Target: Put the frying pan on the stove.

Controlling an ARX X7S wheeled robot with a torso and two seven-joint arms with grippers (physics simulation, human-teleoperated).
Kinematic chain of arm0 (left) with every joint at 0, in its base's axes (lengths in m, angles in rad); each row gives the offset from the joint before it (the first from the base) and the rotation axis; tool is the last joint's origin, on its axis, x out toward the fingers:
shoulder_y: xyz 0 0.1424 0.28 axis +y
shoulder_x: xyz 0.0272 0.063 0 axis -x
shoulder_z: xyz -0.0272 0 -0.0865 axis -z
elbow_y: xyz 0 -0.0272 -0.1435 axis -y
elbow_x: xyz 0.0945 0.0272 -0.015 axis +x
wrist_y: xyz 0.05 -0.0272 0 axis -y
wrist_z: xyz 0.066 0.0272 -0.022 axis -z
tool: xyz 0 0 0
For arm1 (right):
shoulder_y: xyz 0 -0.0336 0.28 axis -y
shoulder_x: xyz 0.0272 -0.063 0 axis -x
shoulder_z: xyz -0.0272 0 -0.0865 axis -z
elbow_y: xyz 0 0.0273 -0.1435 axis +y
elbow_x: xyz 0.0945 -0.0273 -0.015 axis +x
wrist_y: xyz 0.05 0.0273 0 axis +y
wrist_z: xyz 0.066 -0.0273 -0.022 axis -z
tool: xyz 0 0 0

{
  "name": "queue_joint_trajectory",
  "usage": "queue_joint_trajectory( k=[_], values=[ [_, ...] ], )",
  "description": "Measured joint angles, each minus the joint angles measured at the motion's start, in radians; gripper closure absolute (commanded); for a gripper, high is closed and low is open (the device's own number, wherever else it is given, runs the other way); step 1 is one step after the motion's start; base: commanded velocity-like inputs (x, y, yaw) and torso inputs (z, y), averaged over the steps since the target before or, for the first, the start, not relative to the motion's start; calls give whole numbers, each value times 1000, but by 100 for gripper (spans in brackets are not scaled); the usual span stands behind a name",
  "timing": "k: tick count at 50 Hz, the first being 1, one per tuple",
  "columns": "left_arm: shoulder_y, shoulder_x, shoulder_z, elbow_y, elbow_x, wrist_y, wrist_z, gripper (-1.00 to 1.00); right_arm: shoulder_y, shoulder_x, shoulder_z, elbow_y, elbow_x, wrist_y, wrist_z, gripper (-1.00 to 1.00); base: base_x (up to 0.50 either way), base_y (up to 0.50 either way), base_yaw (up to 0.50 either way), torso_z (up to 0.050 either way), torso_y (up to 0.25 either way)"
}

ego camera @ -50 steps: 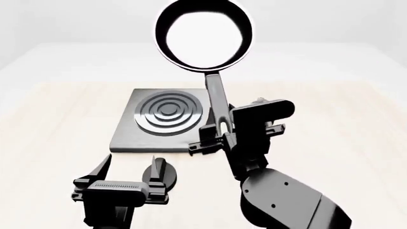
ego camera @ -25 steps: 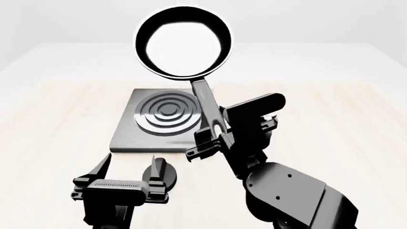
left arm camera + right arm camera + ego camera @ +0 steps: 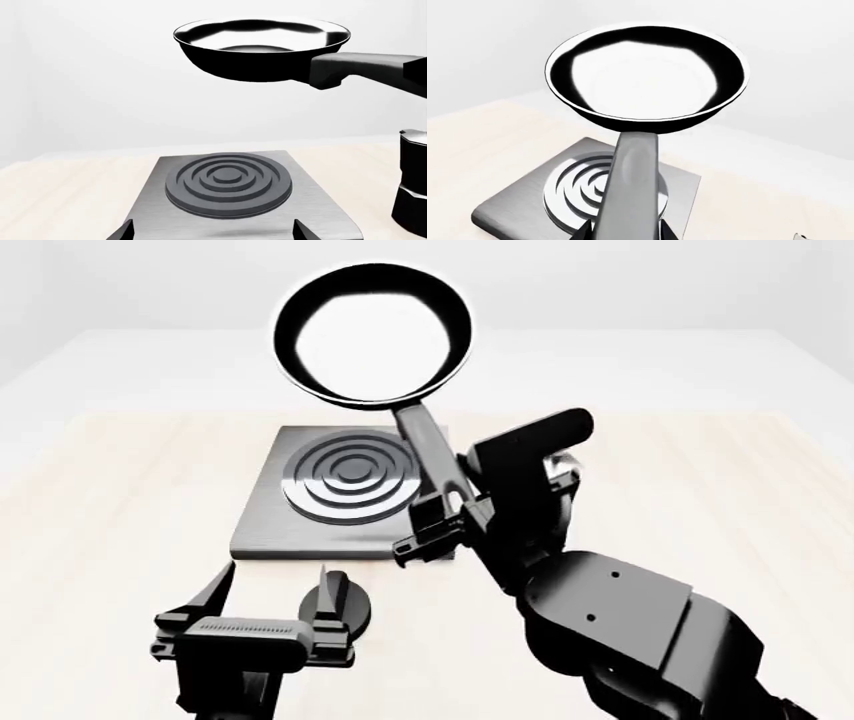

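The glossy black frying pan (image 3: 374, 335) hangs in the air above the far part of the grey stove (image 3: 267, 520). My right gripper (image 3: 438, 520) is shut on its long handle (image 3: 424, 455) near the stove's right edge. In the right wrist view the pan (image 3: 644, 72) fills the upper middle of the frame, the handle (image 3: 630, 190) runs between the fingertips (image 3: 668, 231), and the stove's rings (image 3: 577, 192) lie below. In the left wrist view the pan (image 3: 260, 47) floats high over the ring burner (image 3: 228, 182). My left gripper (image 3: 267, 590) is open and empty, just in front of the stove.
The stove sits on a pale wooden table (image 3: 120, 490) with bare surface to both sides. A small black round knob (image 3: 336, 605) lies by my left gripper. My right arm's black body (image 3: 627, 640) fills the lower right of the head view.
My right gripper has carried the pan to the left and slightly nearer, so it now hangs more over the stove. The left gripper has not moved.
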Motion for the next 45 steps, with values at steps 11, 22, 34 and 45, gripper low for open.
queue_joint_trajectory(
  k=[11, 22, 34, 45],
  values=[
    [-2, -4, 2, 10, -1, -7, -4, -100, 44, -4, 5, 45, 21, 32, -28, 100, 0, 0, 0, 1, 2],
    [-3, -8, 3, 17, -3, -12, -8, -100, 84, -13, 2, 97, 52, 51, -78, 100, 0, 0, 0, 0, 3],
    [-3, -8, 7, 16, -4, -11, -10, -100, 109, -20, -2, 158, 63, 55, -127, 100, 1, 0, 0, 1, 2],
    [-1, -11, 6, 19, -7, -8, -13, -100, 112, -33, -21, 206, 54, 42, -161, 100, 0, 0, 0, 0, 2]
  ],
)
